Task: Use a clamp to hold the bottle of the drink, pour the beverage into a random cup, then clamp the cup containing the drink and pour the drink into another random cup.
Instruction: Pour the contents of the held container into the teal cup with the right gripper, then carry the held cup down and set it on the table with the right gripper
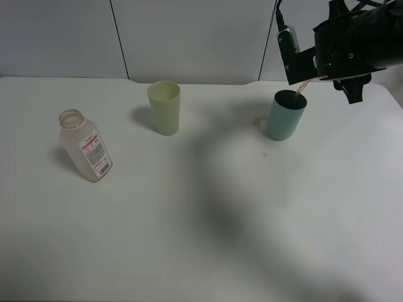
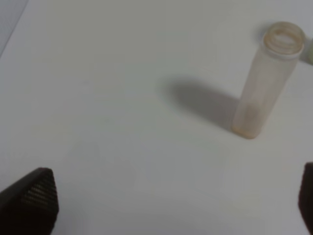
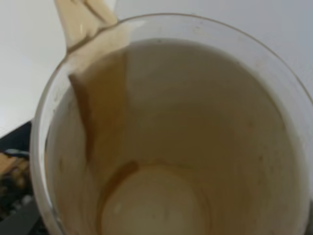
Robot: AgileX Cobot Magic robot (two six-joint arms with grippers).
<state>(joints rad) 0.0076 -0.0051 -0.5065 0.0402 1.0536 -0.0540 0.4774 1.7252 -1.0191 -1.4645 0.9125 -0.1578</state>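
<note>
Right gripper [image 1: 327, 74], jaws clenched on the tipped cup [image 3: 166, 132], hangs above the teal tumbler [image 1: 286, 115] near the table's [image 1: 208, 226] far right edge. Cup mouth points down-left over the tumbler rim; thin brown drink [image 3: 95, 105] running (nearly drained). Bottle [image 1: 85, 146] stands far left; left gripper [image 2: 171, 205] released.

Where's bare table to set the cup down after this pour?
Widest bare patch: the near half of the table, in front of the bottle and teal tumbler. Also open between the yellow-green tumbler and teal tumbler. Crowded at the teal tumbler, under the right claw.
</note>
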